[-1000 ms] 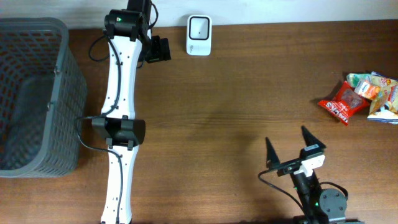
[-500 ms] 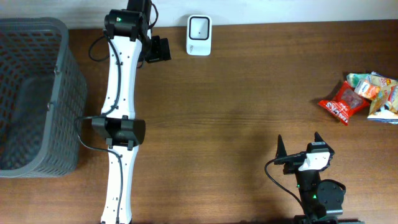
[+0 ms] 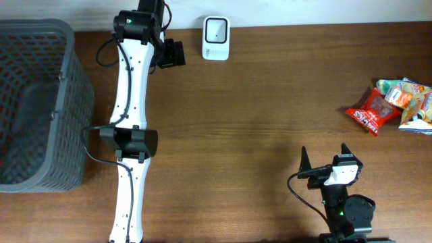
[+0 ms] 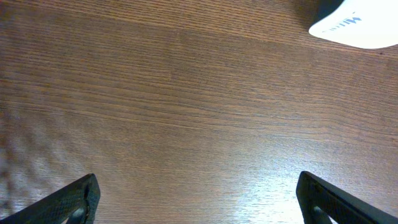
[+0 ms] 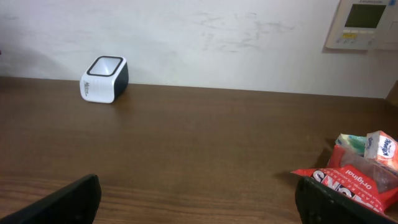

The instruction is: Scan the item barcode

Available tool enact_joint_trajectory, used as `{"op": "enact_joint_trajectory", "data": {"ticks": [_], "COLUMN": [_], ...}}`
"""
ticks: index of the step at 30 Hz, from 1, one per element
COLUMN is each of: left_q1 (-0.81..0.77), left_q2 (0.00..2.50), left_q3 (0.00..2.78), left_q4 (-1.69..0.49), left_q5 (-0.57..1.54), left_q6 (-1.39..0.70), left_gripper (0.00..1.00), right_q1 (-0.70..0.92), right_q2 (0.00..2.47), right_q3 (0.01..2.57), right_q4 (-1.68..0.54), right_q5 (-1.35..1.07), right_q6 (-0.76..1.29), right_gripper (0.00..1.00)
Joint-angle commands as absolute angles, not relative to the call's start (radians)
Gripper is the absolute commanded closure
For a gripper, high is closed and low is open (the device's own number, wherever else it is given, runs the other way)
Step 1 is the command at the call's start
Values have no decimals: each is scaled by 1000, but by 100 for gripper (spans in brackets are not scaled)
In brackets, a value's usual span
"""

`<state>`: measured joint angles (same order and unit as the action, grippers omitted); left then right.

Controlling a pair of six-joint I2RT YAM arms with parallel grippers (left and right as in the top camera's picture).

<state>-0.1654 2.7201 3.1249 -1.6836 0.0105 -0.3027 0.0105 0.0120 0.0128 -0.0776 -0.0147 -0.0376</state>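
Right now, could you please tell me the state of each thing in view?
left claw: open, empty.
right claw: open, empty.
barcode scanner: upright at the table's far edge.
snack packets: heaped, not held.
mesh basket: upright.

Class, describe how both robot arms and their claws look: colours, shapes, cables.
The left arm has long white links, black joints and thin black cables; the left claw is black. The right arm is black with a white wrist block, green light and black cable; the right claw has black, pointed fingers.
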Motion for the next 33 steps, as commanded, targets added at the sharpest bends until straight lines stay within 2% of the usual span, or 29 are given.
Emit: {"op": "enact_joint_trajectory", "data": {"ticks": [1,12,18,23,27,33], "left_q1": [-167,-174,-282,-306,-334,-349], "left_q2": [2716,2715,2658,2378,2202,1982], "left_q3": [3129,3130,3093,2706,2349,1866], "left_q4": [-1684,-1688,-1677,-1508,-1292,-1041], "left_q5": [3,12,-107,-155,-154,-155], "left_q6": [-297,-297,-297,-292,-156,-140], "left_gripper": [1,1,1,1,1,1], "right_q1": [5,5,5,5,5,5], "right_q2": [3,3,3,3,3,3], "right_q3": [6,6,6,6,6,6], "right_q4": [-82,-82,-82,-82,-82,-82], "right_q5": [1,1,1,1,1,1], "right_q6": [-45,-45,-45,-45,-45,-45], "right_gripper": [1,2,1,1,1,1]}}
